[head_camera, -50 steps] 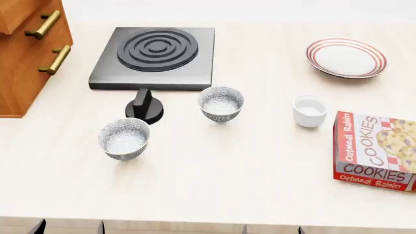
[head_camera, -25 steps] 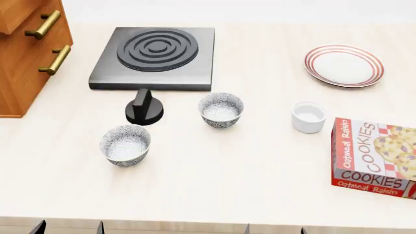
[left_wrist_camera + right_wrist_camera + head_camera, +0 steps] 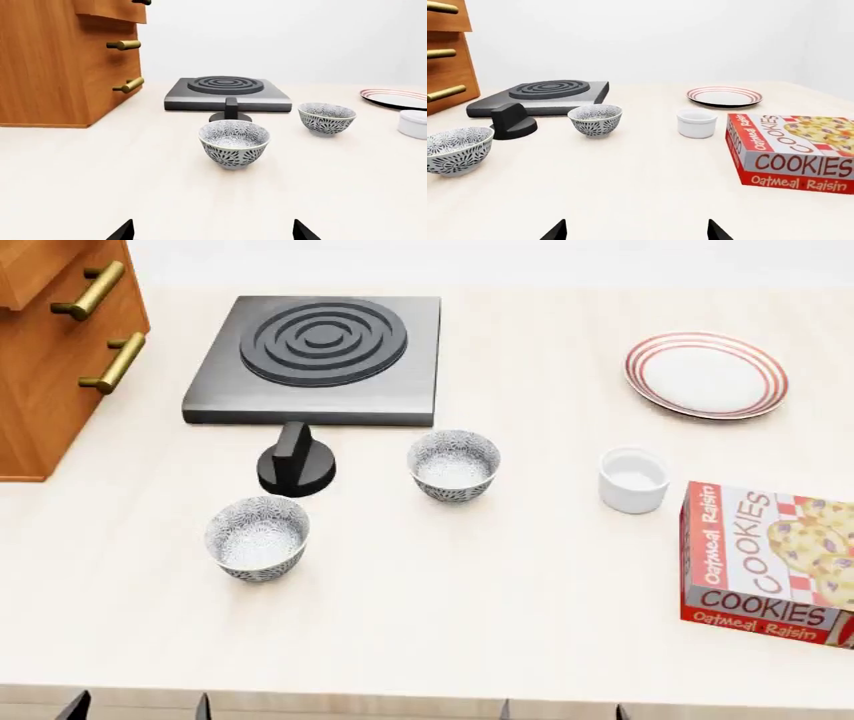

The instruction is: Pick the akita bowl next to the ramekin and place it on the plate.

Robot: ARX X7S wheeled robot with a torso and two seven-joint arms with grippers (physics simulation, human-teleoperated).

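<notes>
Akita bowl [image 3: 454,465] sits well beyond both spread-open tools [image 3: 635,231], untouched.

akita bowl [image 3: 595,119] beside ramekin [image 3: 696,123], plate [image 3: 724,96] behind, cookie box [image 3: 790,152] near

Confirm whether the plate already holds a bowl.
No: the plate is bare, and both bowls sit on the counter.
</notes>
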